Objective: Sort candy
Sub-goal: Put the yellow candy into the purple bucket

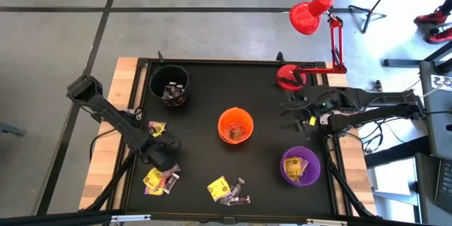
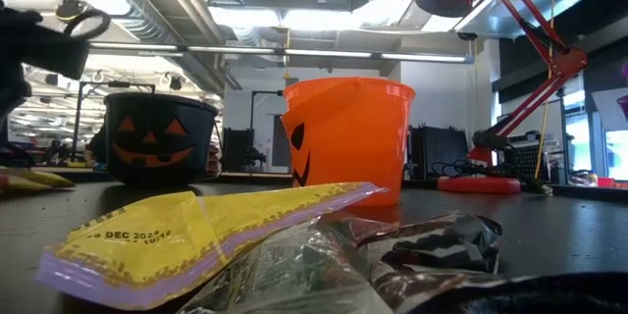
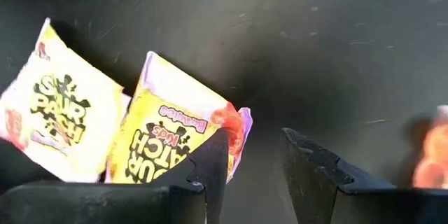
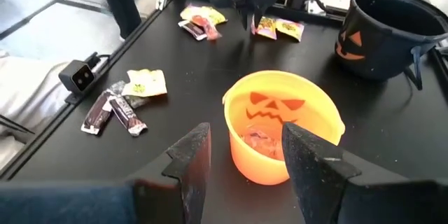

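My left gripper (image 1: 167, 150) (image 3: 255, 168) is open and low over the black mat, near its left side. Two yellow packets with pink marks (image 1: 157, 128) (image 3: 175, 136) lie flat just beside it, and one corner of the nearer packet shows behind one finger (image 3: 210, 164). Nothing is between the fingers. More candy lies flat near the mat's front edge: a yellow and dark group (image 1: 161, 179) and another (image 1: 227, 190). The black cup (image 1: 169, 85), orange cup (image 1: 235, 126) and purple cup (image 1: 300, 164) each hold sweets. My right gripper (image 1: 300, 109) (image 4: 241, 157) waits open at the right. My left gripper has one finger overlapping the pink-edged corner (image 3: 234, 129) of the nearer yellow packet. Whether that finger touches the packet I cannot tell. The packet lies flat on the mat, outside the gap between the fingers.
A red desk lamp (image 1: 311, 14) stands with its base (image 1: 289, 78) on the mat's far right corner. The mat has a raised black frame (image 1: 212, 61) on a wooden table. A small camera (image 4: 78, 75) sits at the mat's front edge. Bare mat lies between the cups.
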Motion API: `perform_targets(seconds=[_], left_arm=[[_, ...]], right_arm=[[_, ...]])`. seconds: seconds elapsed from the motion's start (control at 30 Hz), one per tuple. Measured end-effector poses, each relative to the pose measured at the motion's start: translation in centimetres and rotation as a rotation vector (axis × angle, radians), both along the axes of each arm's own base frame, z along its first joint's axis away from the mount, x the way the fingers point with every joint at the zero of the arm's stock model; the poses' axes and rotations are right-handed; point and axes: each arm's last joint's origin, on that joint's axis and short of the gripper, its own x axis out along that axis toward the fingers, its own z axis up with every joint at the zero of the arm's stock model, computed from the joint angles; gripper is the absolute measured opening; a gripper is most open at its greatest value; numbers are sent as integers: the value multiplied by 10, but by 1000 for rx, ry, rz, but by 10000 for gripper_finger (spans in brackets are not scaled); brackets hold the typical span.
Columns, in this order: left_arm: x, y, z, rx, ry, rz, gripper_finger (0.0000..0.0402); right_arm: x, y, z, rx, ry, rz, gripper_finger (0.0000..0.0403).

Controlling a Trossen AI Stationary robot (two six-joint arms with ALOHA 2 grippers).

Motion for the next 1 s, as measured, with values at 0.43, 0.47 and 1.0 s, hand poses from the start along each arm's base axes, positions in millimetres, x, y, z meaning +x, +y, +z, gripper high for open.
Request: perform_targets(seconds=[0.43, 0.47, 1.0], left_arm=[[-10, 8, -15, 25, 29, 40, 37], [-9, 7, -15, 20, 23, 39, 19], [50, -25, 104, 259, -463, -207, 0]], right_arm=[[-1, 0, 1, 4, -2, -1, 175], [-1, 0, 1, 4, -2, -1, 175], [8, 2, 11, 33, -130, 57, 175]])
